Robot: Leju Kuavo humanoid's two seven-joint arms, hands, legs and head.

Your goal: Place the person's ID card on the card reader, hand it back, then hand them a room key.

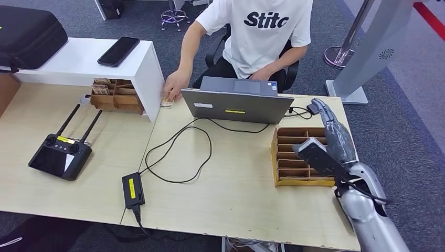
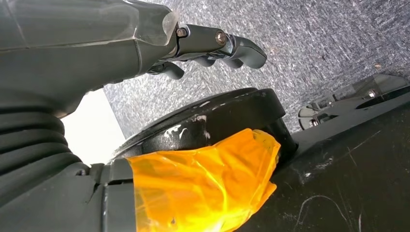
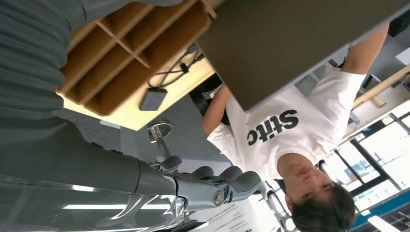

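Reaching across the light wooden desk (image 1: pixel 236 189), the seated person's hand (image 1: pixel 176 84) is seen resting at the far edge beside the white raised counter (image 1: pixel 78 63), where a small pale card-like item (image 1: pixel 167 103) lies; this is judged to be the ID card, though it is too small for that to be settled. Such a card would be expected to be thin, stiff, light and slick, so it is best taken by pinching across its short edges or by sliding it to a table edge first, since flat on wood little lip is offered. The robot's right hand (image 1: pixel 328 139) is held raised above the brown wooden compartment tray (image 1: pixel 279 181), its fingers slightly curled and close together with nothing between them. The left hand (image 2: pixel 212 46) is seen in its wrist view hanging over grey carpet, its fingers loosely curled around nothing. No card reader can be made out with certainty. Between the right hand and the card stand the open grey laptop (image 1: pixel 236 102) and a looping black cable (image 1: pixel 178 157) leading to a black power adapter (image 1: pixel 133 189); open desk is left in front of these, so a low reach is judged likely to snag the cable or strike the laptop lid.
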